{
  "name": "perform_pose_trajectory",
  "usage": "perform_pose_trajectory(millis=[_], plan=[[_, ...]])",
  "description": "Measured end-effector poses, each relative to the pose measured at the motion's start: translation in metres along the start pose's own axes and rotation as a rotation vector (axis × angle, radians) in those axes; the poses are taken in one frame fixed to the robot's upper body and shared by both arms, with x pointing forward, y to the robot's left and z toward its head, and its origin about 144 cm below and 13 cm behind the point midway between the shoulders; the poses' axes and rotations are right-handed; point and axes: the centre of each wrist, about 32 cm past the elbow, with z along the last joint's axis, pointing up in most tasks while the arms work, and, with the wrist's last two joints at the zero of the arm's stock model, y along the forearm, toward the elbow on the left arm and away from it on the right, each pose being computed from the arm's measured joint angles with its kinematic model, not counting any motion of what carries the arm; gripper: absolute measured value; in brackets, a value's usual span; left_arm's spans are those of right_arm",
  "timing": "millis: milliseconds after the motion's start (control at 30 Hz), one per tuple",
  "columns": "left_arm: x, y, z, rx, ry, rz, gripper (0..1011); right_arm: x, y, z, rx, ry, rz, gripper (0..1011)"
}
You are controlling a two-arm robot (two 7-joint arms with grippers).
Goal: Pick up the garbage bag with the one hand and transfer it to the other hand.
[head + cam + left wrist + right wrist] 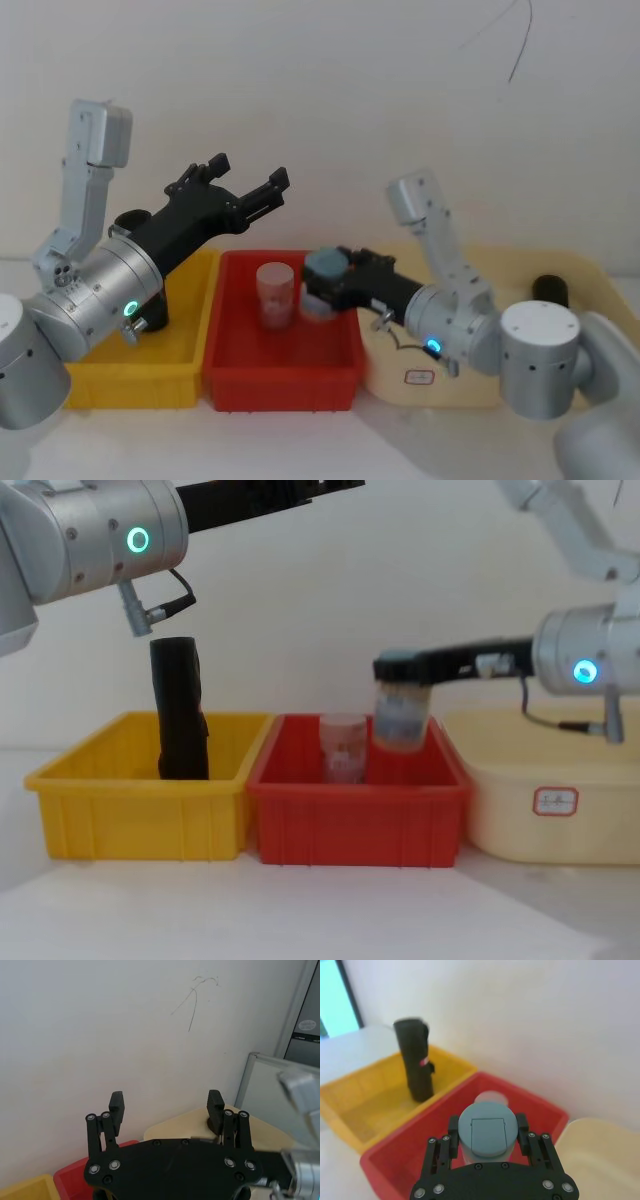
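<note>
The garbage bag (179,708) stands upright in the yellow bin (140,800), ungrasped. The left tool (247,187) points sideways, high and to the right of it, with fingers spread and empty, so the pickup is likely still ahead: it should descend straight over the roll and close around its upper part, clear of the bin walls. The right tool (487,1132) is clamped on a blue-lidded jar (485,1128) over the red bin (357,805), beside a clear jar (342,746); it needs freeing before any handover.
</note>
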Motion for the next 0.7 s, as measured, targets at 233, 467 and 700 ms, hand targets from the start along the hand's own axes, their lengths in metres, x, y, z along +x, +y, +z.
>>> perform_pose_trajectory(millis=[233,467,700], plan=[[0.000,0.000,0.000,0.000,0.000,0.000,1000,0.014,-0.016,0.012,0.054,0.002,-0.066,651],[0.000,0.000,0.000,0.000,0.000,0.000,1000,0.034,-0.035,0.014,0.068,-0.003,-0.159,651],[0.000,0.000,0.000,0.000,0.000,0.000,1000,0.050,-0.051,0.004,0.034,-0.009,-0.250,651]])
